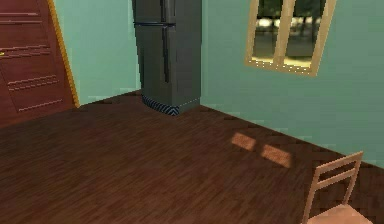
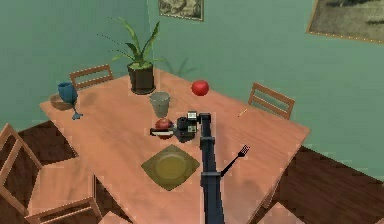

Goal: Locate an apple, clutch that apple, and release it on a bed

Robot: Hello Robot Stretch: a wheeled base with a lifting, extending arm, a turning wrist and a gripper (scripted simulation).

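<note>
A round red thing that looks like an apple (image 2: 201, 88) lies on the wooden table (image 2: 110, 125) toward its far side. A second small red thing (image 2: 162, 126) rests on the tabletop nearer the middle. The dark arm (image 2: 208, 165) rises from the arm side view's bottom edge, and the gripper (image 2: 176, 126) is at its far end, right by that second red thing. I cannot tell whether the gripper holds anything, or whether it touches the red thing.
On the table stand a potted plant (image 2: 140, 70), a grey cup (image 2: 160, 103), a blue goblet (image 2: 68, 95), an olive plate (image 2: 168, 166) and a fork (image 2: 236, 160). Wooden chairs (image 2: 270, 99) surround it. The forward view has a dark fridge (image 1: 167, 55), a red-brown door (image 1: 30, 55), a window (image 1: 290, 35) and a chair (image 1: 335, 195).
</note>
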